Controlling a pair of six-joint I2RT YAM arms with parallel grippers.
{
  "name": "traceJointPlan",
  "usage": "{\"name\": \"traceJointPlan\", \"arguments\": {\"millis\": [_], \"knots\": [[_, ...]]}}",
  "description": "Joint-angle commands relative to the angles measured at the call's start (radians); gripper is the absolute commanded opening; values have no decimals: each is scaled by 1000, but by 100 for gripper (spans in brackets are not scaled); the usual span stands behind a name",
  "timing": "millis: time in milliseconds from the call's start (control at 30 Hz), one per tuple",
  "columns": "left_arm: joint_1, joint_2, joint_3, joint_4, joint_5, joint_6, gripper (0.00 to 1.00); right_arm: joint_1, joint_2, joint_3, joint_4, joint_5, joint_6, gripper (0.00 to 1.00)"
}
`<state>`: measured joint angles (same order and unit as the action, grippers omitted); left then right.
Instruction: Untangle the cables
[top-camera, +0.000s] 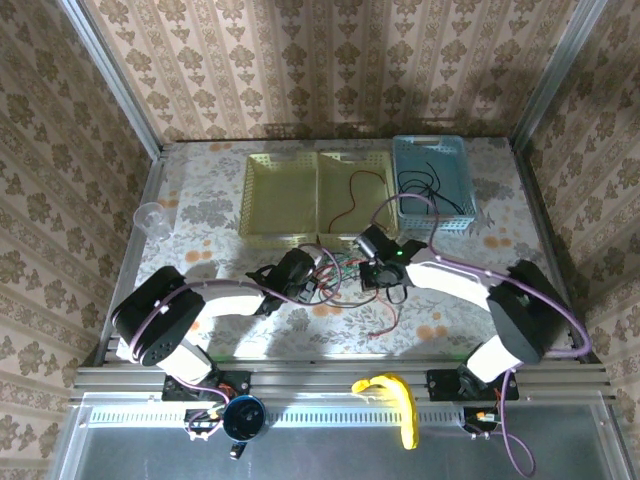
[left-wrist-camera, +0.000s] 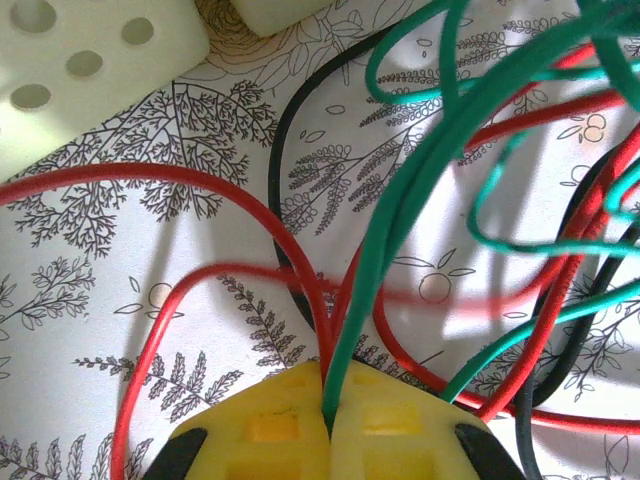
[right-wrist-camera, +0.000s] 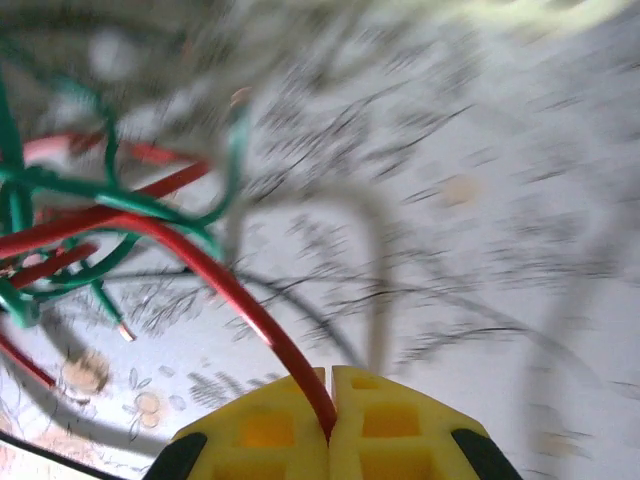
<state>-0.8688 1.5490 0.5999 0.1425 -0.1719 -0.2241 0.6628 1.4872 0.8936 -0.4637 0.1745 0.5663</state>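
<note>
Two grippers pinched closed, we note: left gripper (left-wrist-camera: 330, 418) clamps green cable (left-wrist-camera: 400, 220) plus red strand (left-wrist-camera: 300, 270); right gripper (right-wrist-camera: 330, 400) clamps red cable (right-wrist-camera: 240, 295). Cables (top-camera: 345, 280) tangled on table (top-camera: 200, 200) between both, near yellow basket (top-camera: 247, 195). Right wrist view blurred; we cannot trace strands, ends cut off.

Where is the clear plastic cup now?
In the top view, the clear plastic cup stands on the table, left of the leftmost yellow plastic basket.
</note>
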Motion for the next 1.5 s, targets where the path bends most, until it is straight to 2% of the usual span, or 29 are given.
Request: {"name": "traceJointPlan", "arguments": {"millis": [0, 367, 533, 700, 767, 867, 1000, 1200, 1333, 1467], "knots": [[11, -11, -25, -13, -7, -1, 0, -63, -172, -29, -101, 198, 112, 0], [30, -12, -49, -6, -20, -26, 0, -345, -543, -56, -245, 320, 338, 0], [45, -16, -55, -21, -40, -36, 0, -458, -651, -25, -294, 363, 326, 0], [60, -23, -57, -42, -54, -39, 0, -575, -679, 12, -292, 281, 267, 0], [59, -32, -61, -39, -36, -29, 0, -580, -666, 21, -290, 267, 232, 0], [55, -53, -66, -11, 32, -5, 0, -573, -637, 2, -255, 166, 175, 0], [53, -84, -80, 60, 178, 20, 0, -500, -591, -78, -206, 84, 164, 0], [44, -102, -22, 34, 335, 73, 0, -315, -464, -163, -143, 119, 225, 0], [40, -122, 35, 1, 408, 90, 0, -271, -376, -180, -116, 108, 266, 0], [42, -145, 75, 9, 459, 70, 0, -278, -331, -199, -125, 124, 307, 0]]}}
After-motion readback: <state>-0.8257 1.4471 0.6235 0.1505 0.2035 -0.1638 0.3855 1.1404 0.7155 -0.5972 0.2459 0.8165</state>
